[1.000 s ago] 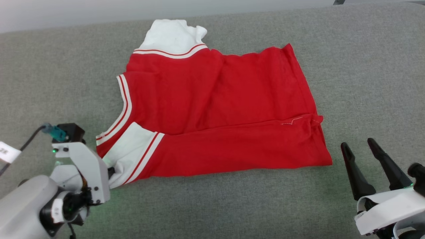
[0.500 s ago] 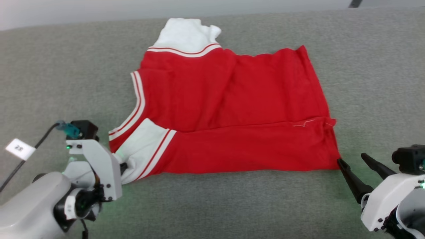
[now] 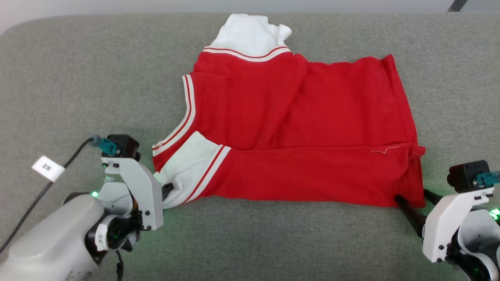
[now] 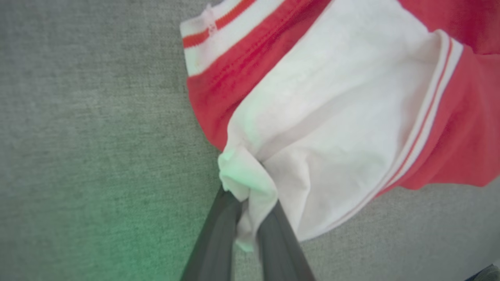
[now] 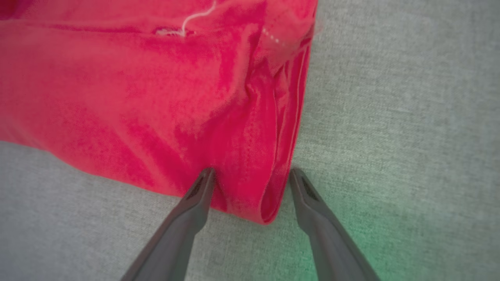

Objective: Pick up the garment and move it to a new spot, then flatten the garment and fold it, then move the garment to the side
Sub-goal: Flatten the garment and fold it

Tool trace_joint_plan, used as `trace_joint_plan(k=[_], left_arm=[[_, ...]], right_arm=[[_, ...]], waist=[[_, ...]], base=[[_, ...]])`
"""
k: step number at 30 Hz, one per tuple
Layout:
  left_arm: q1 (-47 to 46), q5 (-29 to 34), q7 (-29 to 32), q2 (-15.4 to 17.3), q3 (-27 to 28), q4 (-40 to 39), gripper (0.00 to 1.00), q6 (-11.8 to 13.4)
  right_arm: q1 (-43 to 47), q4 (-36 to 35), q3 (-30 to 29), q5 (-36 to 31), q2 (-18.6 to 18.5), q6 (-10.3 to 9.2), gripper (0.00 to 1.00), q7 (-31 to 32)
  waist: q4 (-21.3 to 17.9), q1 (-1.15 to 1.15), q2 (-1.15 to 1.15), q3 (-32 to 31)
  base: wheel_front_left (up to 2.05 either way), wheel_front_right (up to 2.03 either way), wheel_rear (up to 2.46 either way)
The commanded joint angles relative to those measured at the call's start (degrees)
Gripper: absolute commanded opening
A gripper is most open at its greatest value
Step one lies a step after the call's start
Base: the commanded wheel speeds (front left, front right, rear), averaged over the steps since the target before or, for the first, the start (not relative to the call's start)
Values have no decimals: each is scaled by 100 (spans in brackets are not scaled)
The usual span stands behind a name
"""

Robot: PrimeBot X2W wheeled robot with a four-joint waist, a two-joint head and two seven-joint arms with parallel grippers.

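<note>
The garment (image 3: 297, 125) lies spread on the grey cloth surface, red with no lettering showing, its near edge folded over. One white sleeve (image 3: 250, 35) points away from me; the other white sleeve (image 3: 191, 171) is at the near left. My left gripper (image 3: 166, 191) is shut on that near sleeve's tip. In the left wrist view the left gripper (image 4: 250, 218) pinches a bunch of white cloth (image 4: 242, 175). My right gripper (image 3: 412, 196) is open at the garment's near right corner. In the right wrist view the right gripper (image 5: 252, 175) straddles the red hem corner (image 5: 269, 203).
The grey padded surface (image 3: 78, 78) reaches well past the garment to the left and right; its far edge meets a pale wall at the top. A dark cable with a white tag (image 3: 47, 168) trails off my left wrist.
The camera has turned, shifting the whole picture rightward. My left gripper has shut on the white sleeve. My right gripper has come down until its open fingers straddle the hem corner.
</note>
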Motion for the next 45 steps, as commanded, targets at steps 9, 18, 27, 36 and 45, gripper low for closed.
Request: trace_joint_plan(k=[9, 18, 27, 36, 45], left_arm=[[183, -28, 44, -261, -207, 320, 0, -199], [166, -69, 17, -179, -125, 400, 0, -297], [191, -56, 32, 166, -28, -23, 0, -111], [517, -37, 96, 591, -66, -836, 0, 304], [1018, -151, 60, 971, -75, -1788, 0, 866]], right_arm=[[-262, 619, 143, -67, -30, -6, 0, 12], [-419, 588, 178, 93, -178, -7, 0, -81], [-252, 277, 83, 235, -396, -7, 0, 72], [212, -300, -119, 356, -643, -6, 0, 498], [956, -954, -455, 437, -604, -6, 0, 1027]], waist=[[43, 0, 0, 1], [41, 0, 0, -119], [68, 0, 0, -371], [110, 0, 0, -638], [109, 0, 0, -733]], base=[[0, 0, 0], [0, 0, 0], [0, 0, 0], [0, 0, 0], [0, 0, 0]])
